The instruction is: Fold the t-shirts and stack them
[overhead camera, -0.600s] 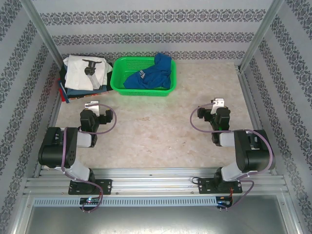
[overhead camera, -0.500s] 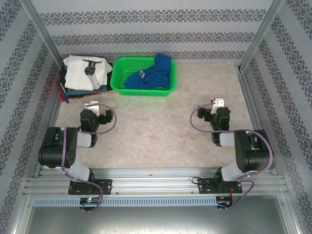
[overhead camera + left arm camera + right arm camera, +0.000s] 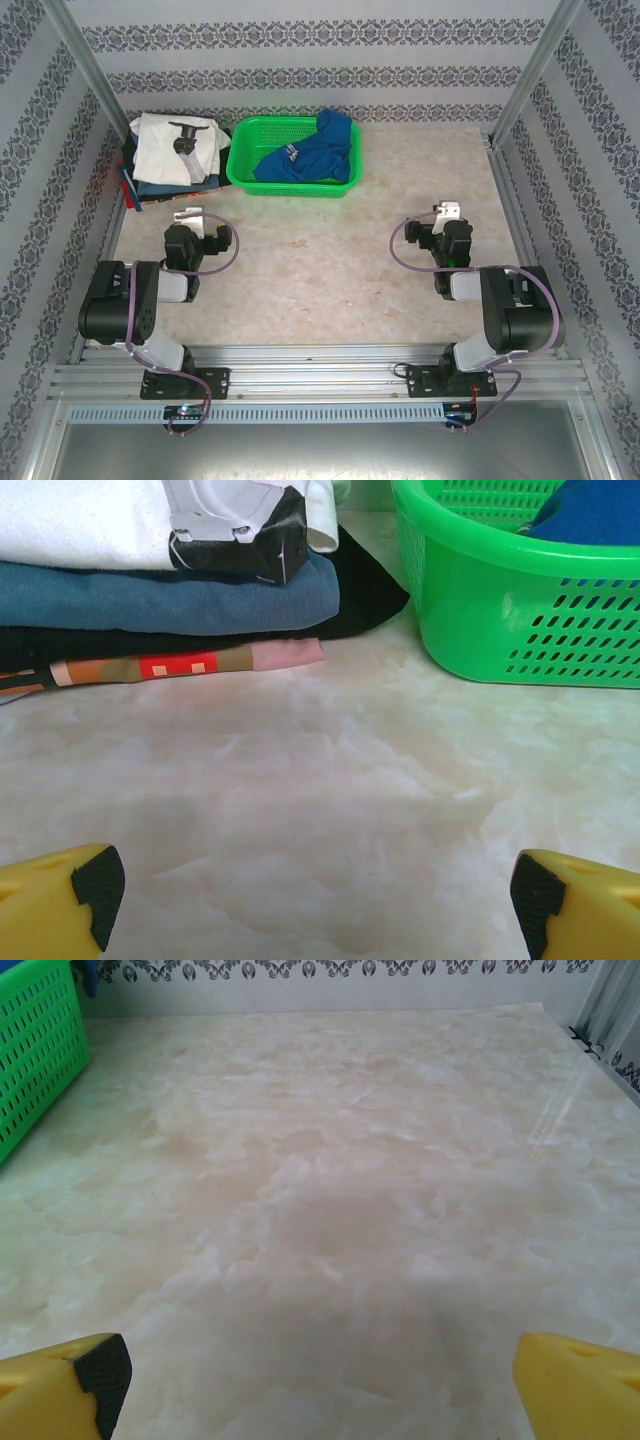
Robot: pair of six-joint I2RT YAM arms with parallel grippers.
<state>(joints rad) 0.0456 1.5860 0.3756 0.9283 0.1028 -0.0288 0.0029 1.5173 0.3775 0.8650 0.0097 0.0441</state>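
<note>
Left gripper [image 3: 315, 895] and right gripper [image 3: 320, 1380] held wide open, nothing grasped | no movement noted since a moment ago | blue t-shirt [image 3: 312, 152] left unfolded in green basket [image 3: 290, 187], pick-up judged pending

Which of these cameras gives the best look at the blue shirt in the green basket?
The top external view: from above, the blue shirt lies crumpled in the green basket, nearly all visible. The left wrist view catches a blue corner above the basket rim; the right wrist view, a tiny blue sliver at its edge.
</note>
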